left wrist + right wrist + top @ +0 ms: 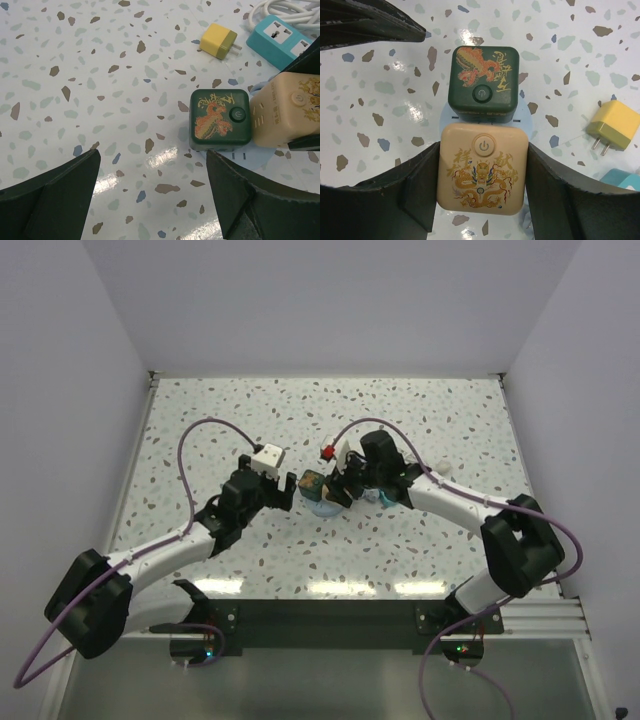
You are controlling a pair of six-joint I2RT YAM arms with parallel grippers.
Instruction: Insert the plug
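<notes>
Two arms meet at the middle of the speckled worktop (450, 420).
The left hand (150, 197) gapes wide with nothing between its fingers. The right hand (482, 160) is closed on the sides of the tan cube (287, 112). A teal power strip (280, 35) lies just beyond. The dark green cube (484, 82) sits button face up, touching the tan cube, just ahead of the left hand. Both cubes sit partly on a pale blue disc (526, 125). A small yellow charger (218, 41) lies apart, prongs toward the strip.
</notes>
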